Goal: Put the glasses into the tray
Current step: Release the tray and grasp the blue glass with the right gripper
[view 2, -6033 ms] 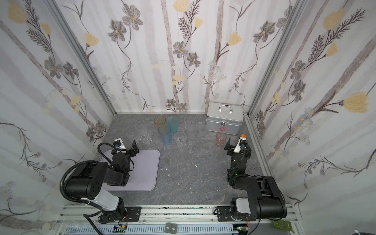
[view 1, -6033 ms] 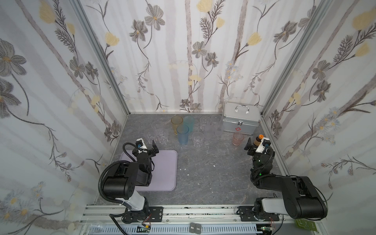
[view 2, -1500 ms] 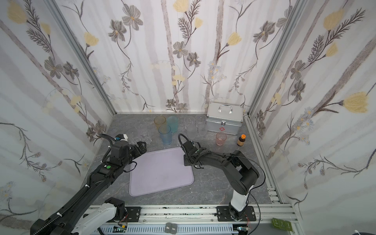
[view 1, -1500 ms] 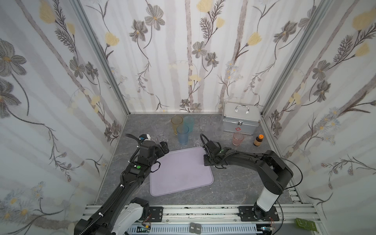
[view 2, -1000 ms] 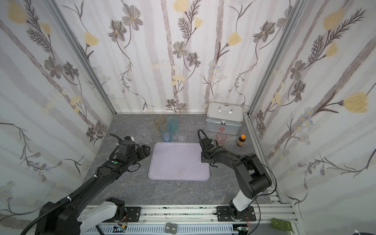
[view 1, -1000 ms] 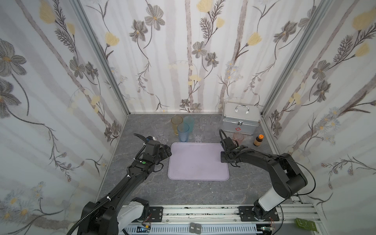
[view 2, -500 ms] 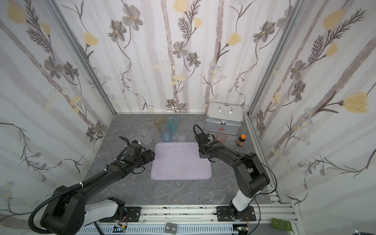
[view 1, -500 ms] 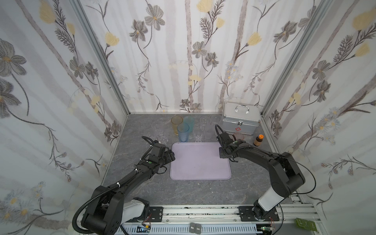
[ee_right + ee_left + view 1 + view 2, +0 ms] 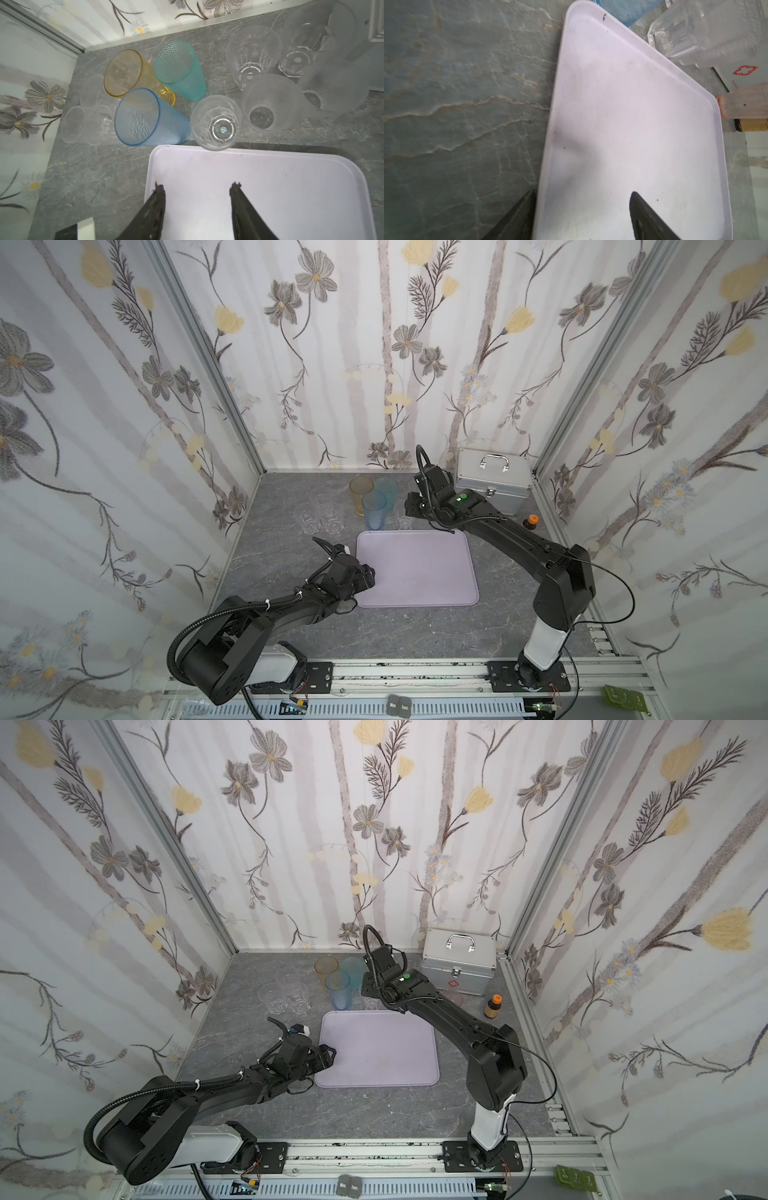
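1. A flat pale lilac rectangular tray (image 9: 415, 572) with rounded corners and a low rim lies on the grey marbled worktop (image 9: 415, 635), between the two arms.
2. The translucent glasses (image 9: 270, 104) all stand on the worktop outside the tray, crowded along its far rim.
3. A tall blue rippled tumbler (image 9: 145, 120) stands nearest the tray's far left corner; a tall amber tumbler (image 9: 124, 72) and a tall teal dimpled tumbler (image 9: 178, 66) press close behind it.
4. A short clear faceted glass (image 9: 216, 124) sits just beside the far rim; frosted and clear faceted ones fill the space behind it, towards a silver metal case with a handle (image 9: 457, 965).
5. Three short clear cups (image 9: 307, 519) group to the left of the blue tumbler in both top views.
6. A pink tumbler (image 9: 745, 104) stands by the tray's far right corner, in front of the case; a small brown bottle with an orange cap (image 9: 493, 1006) stands beside it, near the right wall.
7. The left claw (image 9: 582, 192) sits low at the tray's left rim; its fingers are spread wide, one over the worktop and one over the tray, pinching nothing.
8. The right claw (image 9: 197, 184) hangs over the tray near its far rim, spread and empty, facing the blue tumbler and the faceted glass; the right arm (image 9: 511, 543) crosses the far right corner and covers much of the frosted group in both top views.
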You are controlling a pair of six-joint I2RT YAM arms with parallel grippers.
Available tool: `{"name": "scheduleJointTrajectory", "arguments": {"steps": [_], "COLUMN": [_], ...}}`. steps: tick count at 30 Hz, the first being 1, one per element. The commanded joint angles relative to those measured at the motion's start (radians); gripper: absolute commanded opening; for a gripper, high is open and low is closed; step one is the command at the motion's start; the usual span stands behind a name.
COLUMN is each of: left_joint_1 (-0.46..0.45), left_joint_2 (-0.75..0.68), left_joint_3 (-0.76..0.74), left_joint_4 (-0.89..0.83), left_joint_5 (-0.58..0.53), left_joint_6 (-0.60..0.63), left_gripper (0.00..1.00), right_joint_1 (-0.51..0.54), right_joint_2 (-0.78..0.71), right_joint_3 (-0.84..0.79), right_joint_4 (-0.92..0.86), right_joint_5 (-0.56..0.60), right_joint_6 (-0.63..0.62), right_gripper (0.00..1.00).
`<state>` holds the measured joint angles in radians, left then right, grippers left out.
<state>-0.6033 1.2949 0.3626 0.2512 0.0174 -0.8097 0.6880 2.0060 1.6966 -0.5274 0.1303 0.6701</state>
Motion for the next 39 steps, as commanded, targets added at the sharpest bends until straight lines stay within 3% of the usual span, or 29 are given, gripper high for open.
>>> {"name": "scheduleJointTrajectory", "arguments": {"steps": [1, 9, 19, 29, 34, 39], "left_joint_1": [0.004, 0.098, 0.143, 0.151, 0.155, 0.161], "left_joint_2": [-0.066, -0.166, -0.197, -0.199, -0.212, -0.255], "left_joint_3": [-0.008, 0.013, 0.050, 0.048, 0.052, 0.086], "left_joint_4": [-0.038, -0.094, -0.136, -0.138, -0.147, -0.180], "left_joint_5": [-0.020, 0.001, -0.023, -0.025, -0.020, -0.024], "left_joint_6": [-0.021, 0.033, 0.072, 0.073, 0.072, 0.072], "left_gripper": [0.74, 0.76, 0.78, 0.79, 0.79, 0.79], "right_joint_1": [0.003, 0.016, 0.018, 0.019, 0.024, 0.026], "right_joint_2": [0.082, 0.298, 0.467, 0.518, 0.477, 0.434], "right_joint_3": [0.094, 0.367, 0.545, 0.557, 0.557, 0.557], "right_joint_4": [0.031, -0.049, -0.096, -0.081, -0.098, -0.131], "right_joint_5": [-0.035, -0.025, 0.009, 0.023, 0.076, 0.084], "right_joint_6": [0.054, 0.048, -0.007, -0.040, -0.095, -0.170], "right_gripper": [0.51, 0.50, 0.39, 0.19, 0.05, 0.00]}}
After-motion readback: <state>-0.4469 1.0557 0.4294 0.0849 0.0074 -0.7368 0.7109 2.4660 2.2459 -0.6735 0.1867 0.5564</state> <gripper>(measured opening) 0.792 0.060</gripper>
